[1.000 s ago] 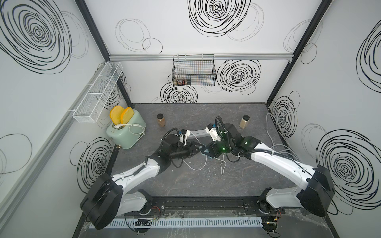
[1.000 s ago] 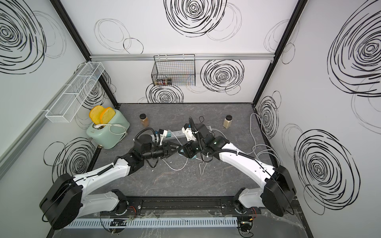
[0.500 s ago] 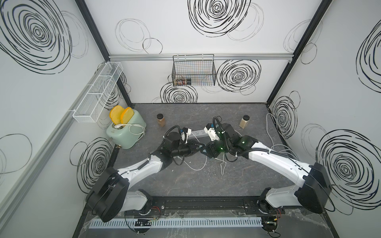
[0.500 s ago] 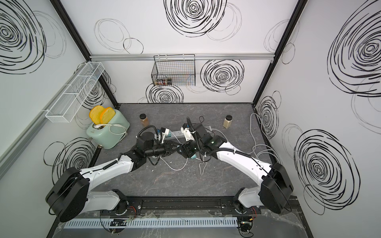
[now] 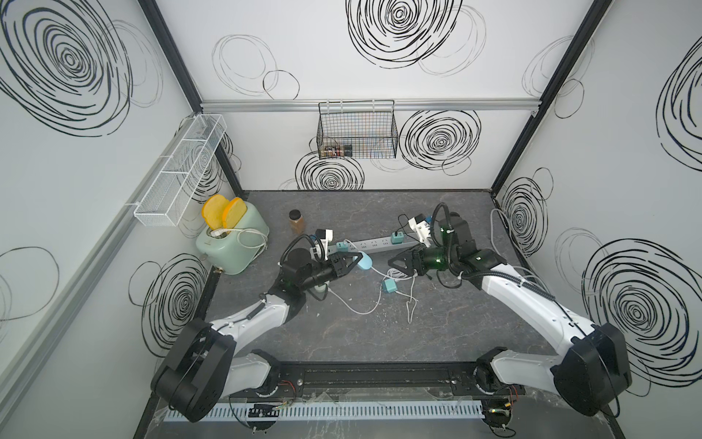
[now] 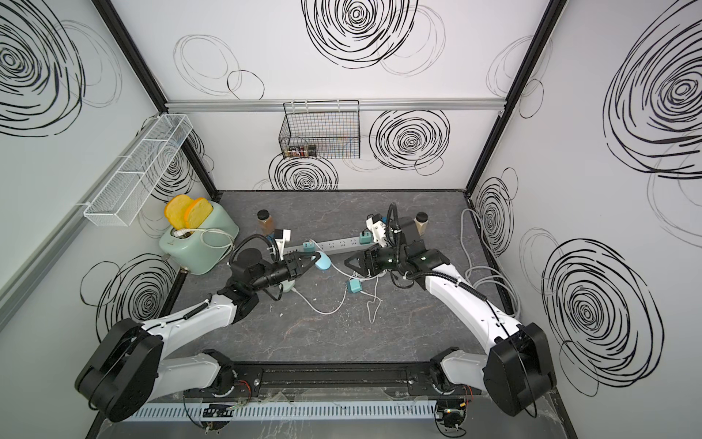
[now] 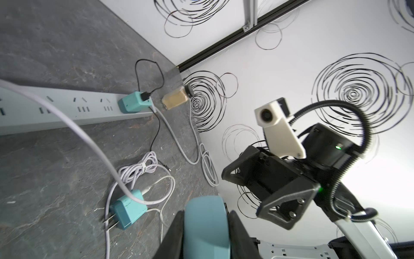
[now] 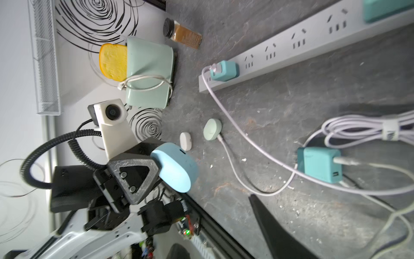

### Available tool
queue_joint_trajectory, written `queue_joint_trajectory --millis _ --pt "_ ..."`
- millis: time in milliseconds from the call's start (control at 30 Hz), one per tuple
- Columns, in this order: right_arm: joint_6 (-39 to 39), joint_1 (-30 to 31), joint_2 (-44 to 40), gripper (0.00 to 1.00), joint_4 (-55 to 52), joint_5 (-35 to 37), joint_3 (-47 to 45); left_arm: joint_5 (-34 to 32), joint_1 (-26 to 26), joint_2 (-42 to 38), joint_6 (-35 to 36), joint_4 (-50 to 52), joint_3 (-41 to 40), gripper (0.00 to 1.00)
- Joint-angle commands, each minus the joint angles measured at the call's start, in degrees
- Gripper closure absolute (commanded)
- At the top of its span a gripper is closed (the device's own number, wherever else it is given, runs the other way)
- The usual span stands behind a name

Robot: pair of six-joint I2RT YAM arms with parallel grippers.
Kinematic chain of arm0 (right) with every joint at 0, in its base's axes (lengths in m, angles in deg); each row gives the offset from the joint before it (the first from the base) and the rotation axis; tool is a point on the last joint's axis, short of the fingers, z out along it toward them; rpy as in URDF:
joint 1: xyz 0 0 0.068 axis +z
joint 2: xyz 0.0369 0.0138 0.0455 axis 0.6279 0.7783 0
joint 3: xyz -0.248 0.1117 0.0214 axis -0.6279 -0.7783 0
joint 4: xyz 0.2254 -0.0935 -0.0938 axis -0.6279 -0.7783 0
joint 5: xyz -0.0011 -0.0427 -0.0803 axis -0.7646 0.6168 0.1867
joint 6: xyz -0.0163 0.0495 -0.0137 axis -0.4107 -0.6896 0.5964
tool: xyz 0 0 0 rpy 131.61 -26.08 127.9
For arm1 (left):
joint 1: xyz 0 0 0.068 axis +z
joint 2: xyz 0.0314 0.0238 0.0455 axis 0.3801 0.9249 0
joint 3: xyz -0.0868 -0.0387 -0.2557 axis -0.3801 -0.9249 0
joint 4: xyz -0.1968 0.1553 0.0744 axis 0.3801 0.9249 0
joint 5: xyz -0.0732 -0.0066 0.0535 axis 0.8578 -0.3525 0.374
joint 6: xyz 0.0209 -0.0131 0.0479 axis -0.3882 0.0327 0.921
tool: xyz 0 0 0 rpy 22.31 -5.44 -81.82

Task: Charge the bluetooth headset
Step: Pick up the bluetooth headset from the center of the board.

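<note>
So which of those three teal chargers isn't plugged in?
The loose teal charger, lying flat with its prongs bare; the other two sit in the power strip.

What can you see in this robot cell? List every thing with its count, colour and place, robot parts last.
power strip: one, pale grey, mid table.
chargers: three, teal; two plugged into strip, one loose on table.
headset case: one, light blue, in left gripper.
small cases: two, mint and white, on table before strip's left end.
cables: several, white plus one black, strewn on table.
toaster: one, mint green, table's left side.
bread slices: two, yellow, in toaster.
spice jars: two, brown, behind strip's ends.
wire basket: one, black, back wall, holding a dark jar.
wire rack: one, white, left wall.
left gripper: one, black, shut on headset case.
right gripper: one, black, open, empty.
</note>
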Motion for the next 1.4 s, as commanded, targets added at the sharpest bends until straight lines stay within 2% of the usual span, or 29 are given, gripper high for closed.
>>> queue_joint_trajectory --millis 0,133,267,467,667,900,1100,1367 --pt "-2.2 -1.7 -0.5 0.40 7.0 -13.6 -1.5 0.3 0.2 -1.5 1.8 -12.9 -1.0 0.87" --pt "-1.8 -1.6 0.3 0.40 8.4 -17.6 -1.0 1.0 0.2 -0.8 1.4 -17.3 -1.8 0.88" --pt "-2.9 -1.5 0.6 0.40 10.5 -18.2 -1.1 2.1 -0.2 0.5 0.5 -20.2 -1.7 0.89" --pt "-5.9 0.4 1.6 0.48 13.5 -19.2 -1.2 4.5 -1.7 2.6 -1.9 -24.0 -0.7 0.88" --pt "-8.3 1.5 1.8 0.41 15.6 -19.4 -1.6 5.9 -3.3 2.4 -2.1 -23.1 0.5 0.86" --pt "-10.1 2.4 1.9 0.41 17.6 -19.4 -2.5 7.4 -4.8 2.2 -2.4 -22.1 1.6 0.86" --pt "-9.8 3.8 2.1 0.46 17.5 -19.2 -2.6 7.9 -5.7 2.4 -2.6 -22.4 2.0 0.86" --pt "-10.4 4.0 2.0 0.63 18.2 -19.3 -3.0 8.2 -6.1 2.9 -2.1 -22.1 2.9 0.85"
